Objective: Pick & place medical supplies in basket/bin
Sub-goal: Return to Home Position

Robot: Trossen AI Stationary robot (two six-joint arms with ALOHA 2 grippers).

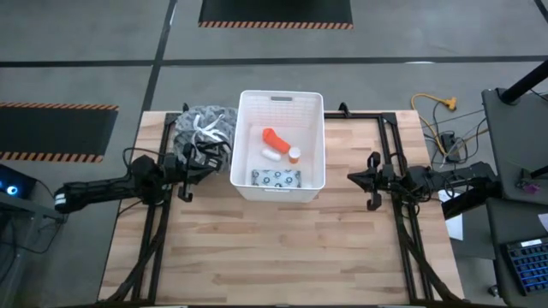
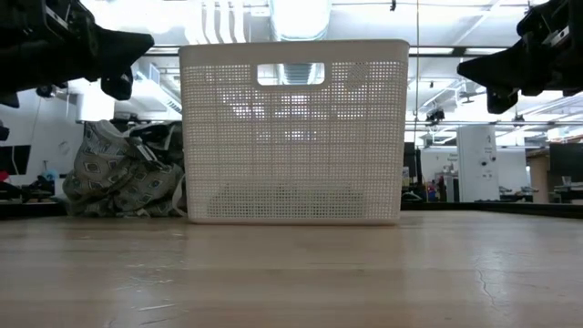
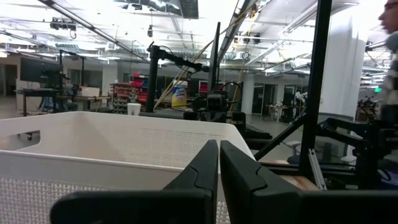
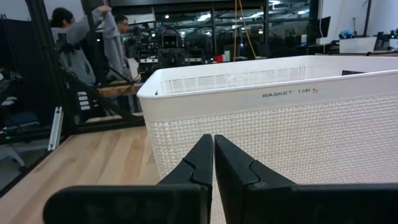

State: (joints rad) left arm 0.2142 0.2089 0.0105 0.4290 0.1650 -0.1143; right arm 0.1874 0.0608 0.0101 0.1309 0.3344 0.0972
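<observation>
The white ribbed bin [image 1: 282, 144] stands at the table's far middle, and its handle slot [image 2: 291, 73] faces the low view. Inside it lie an orange bottle [image 1: 273, 139], a white cylinder [image 1: 271, 155], a small orange-and-white capped piece [image 1: 294, 154] and the grey-blue dotted packet [image 1: 276, 178] on the bin's floor. My left gripper [image 1: 183, 168] hovers left of the bin, above the table, shut and empty [image 3: 219, 155]. My right gripper [image 1: 372, 180] hovers right of the bin, shut and empty [image 4: 213, 149].
A grey patterned cloth bundle with white straps [image 1: 202, 128] lies on the table against the bin's left far corner, close to my left gripper. Bare wooden table [image 1: 282, 248] spreads in front of the bin. People stand in the room beyond [image 4: 87, 37].
</observation>
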